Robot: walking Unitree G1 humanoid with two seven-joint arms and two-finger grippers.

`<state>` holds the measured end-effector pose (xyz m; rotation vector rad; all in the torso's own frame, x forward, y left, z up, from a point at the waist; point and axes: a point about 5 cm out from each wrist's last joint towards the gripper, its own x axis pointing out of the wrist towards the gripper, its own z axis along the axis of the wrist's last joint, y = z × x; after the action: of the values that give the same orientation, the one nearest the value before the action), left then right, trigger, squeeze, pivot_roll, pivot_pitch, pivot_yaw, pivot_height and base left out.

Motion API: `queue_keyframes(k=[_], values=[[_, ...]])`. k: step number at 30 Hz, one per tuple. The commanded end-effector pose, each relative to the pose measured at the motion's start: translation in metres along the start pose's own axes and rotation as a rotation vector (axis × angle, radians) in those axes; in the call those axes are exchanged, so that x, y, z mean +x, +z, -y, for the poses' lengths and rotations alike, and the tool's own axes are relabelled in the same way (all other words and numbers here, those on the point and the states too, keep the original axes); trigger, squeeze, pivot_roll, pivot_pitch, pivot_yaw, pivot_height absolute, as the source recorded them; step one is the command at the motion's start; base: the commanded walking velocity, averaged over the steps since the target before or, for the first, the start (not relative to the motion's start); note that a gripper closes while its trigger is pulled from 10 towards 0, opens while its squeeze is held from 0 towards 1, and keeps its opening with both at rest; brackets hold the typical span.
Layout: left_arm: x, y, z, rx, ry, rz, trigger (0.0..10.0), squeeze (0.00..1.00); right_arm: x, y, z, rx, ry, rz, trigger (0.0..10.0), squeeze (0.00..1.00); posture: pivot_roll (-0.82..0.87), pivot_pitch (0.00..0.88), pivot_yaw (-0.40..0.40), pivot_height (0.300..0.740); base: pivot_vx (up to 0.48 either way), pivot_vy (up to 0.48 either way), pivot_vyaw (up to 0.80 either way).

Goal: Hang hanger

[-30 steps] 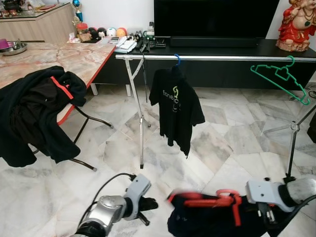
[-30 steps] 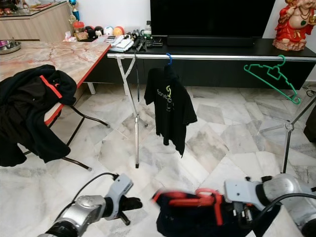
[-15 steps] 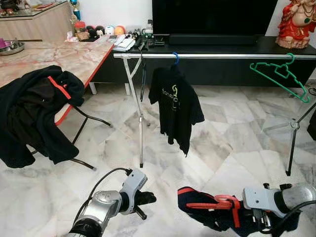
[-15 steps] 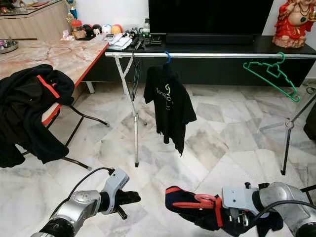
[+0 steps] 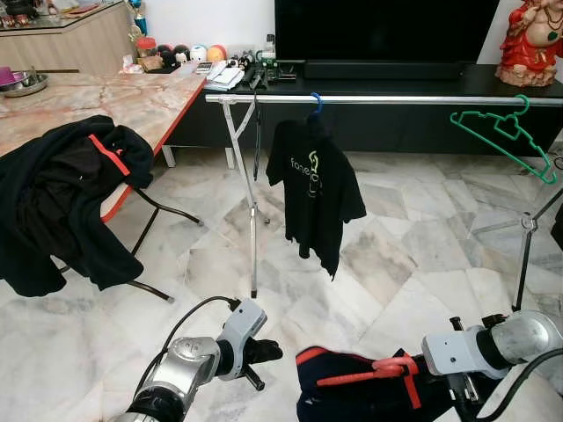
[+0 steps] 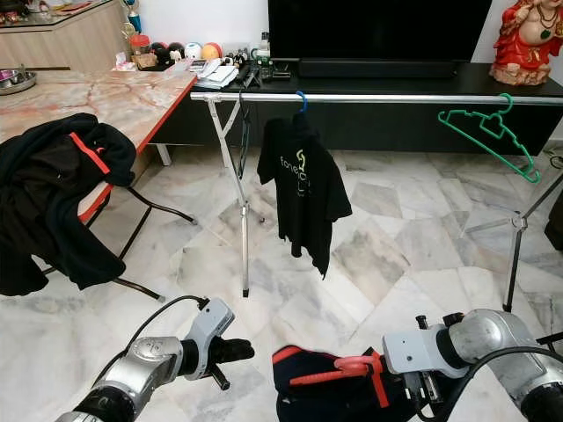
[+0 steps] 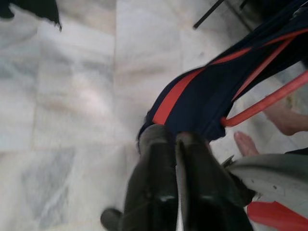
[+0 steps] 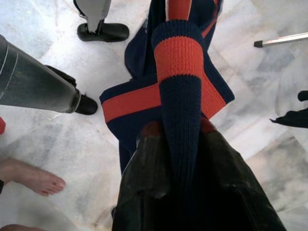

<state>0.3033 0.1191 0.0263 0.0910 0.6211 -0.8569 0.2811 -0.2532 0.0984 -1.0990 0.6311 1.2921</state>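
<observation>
My right gripper [image 8: 180,132] is low at the right, shut on a red hanger [image 5: 391,367]. A navy garment with red stripes [image 5: 347,396] is draped on that hanger, and a sleeve of it runs between the fingers [image 8: 144,173]. My left gripper [image 5: 268,352] is shut with nothing in it, its fingertips [image 7: 159,139] close to the garment's left edge [image 7: 202,106]. Across the room runs a silver clothes rail [image 5: 396,99]. On it hang a black T-shirt [image 5: 315,189] on a blue hanger and a bare green hanger [image 5: 506,132].
The rail's left leg [image 5: 252,237] and right tripod stand [image 5: 525,255] rest on the marble floor. A black jacket [image 5: 62,202] hangs off a marble-topped table [image 5: 132,101] at left. A black TV console [image 5: 493,83] lies behind the rail. A person's bare foot [image 8: 33,178] is near my right arm.
The hanger and garment in my right gripper have sunk a little and now tilt down to the left. My left gripper has hardly moved. The camera shifted slightly.
</observation>
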Motion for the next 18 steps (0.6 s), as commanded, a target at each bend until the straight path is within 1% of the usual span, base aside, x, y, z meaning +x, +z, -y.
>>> queue_keyframes(k=[1,3,4,5,8,10,13,14,15,16,18], values=[[0.001,-0.006,0.0,-0.016,0.014,-0.044,10.0,1.0,-0.003,0.008,0.004,-0.049,-0.005,0.015,0.0,0.0,-0.01,0.066,0.026,0.74,0.0,0.0,0.0],[0.003,-0.007,0.001,-0.066,0.018,-0.031,10.0,1.0,-0.001,0.016,0.004,-0.069,-0.002,0.045,0.0,0.0,-0.01,0.065,0.025,0.74,0.0,0.0,0.0],[0.003,-0.007,0.001,-0.066,0.018,-0.031,10.0,1.0,-0.001,0.016,0.004,-0.069,-0.002,0.045,0.0,0.0,-0.01,0.065,0.025,0.74,0.0,0.0,0.0],[0.004,-0.006,0.002,-0.087,0.015,-0.022,10.0,1.0,-0.001,0.019,0.004,-0.078,-0.001,0.059,0.0,0.0,-0.01,0.063,0.024,0.74,0.0,0.0,0.0],[0.008,-0.006,0.007,-0.165,-0.009,0.014,10.0,1.0,-0.003,0.03,0.008,-0.114,-0.007,0.096,0.0,0.0,-0.01,0.058,0.024,0.74,0.0,0.0,0.0],[0.008,-0.006,0.008,-0.177,-0.013,0.019,10.0,1.0,-0.003,0.031,0.008,-0.119,-0.008,0.099,0.0,0.0,-0.01,0.058,0.024,0.74,0.0,0.0,0.0],[0.01,-0.006,0.008,-0.26,-0.012,0.065,10.0,1.0,-0.009,0.041,0.011,-0.127,-0.016,0.145,0.0,0.0,-0.02,0.046,0.024,0.74,0.0,0.0,0.0],[0.01,-0.006,0.008,-0.26,-0.012,0.065,10.0,1.0,-0.009,0.041,0.011,-0.127,-0.016,0.145,0.0,0.0,-0.02,0.046,0.024,0.74,0.0,0.0,0.0],[0.01,-0.006,0.008,-0.292,-0.012,0.078,10.0,1.0,-0.011,0.043,0.011,-0.131,-0.02,0.156,0.0,0.0,-0.03,0.042,0.025,0.74,0.0,0.0,0.0],[0.01,-0.006,0.008,-0.292,-0.012,0.078,10.0,1.0,-0.011,0.043,0.011,-0.131,-0.02,0.156,0.0,0.0,-0.03,0.042,0.025,0.74,0.0,0.0,0.0],[0.01,-0.008,0.007,-0.339,0.008,0.08,10.0,1.0,-0.013,0.046,0.011,-0.138,-0.019,0.164,0.0,0.0,-0.03,0.034,0.025,0.74,0.0,0.0,0.0]])
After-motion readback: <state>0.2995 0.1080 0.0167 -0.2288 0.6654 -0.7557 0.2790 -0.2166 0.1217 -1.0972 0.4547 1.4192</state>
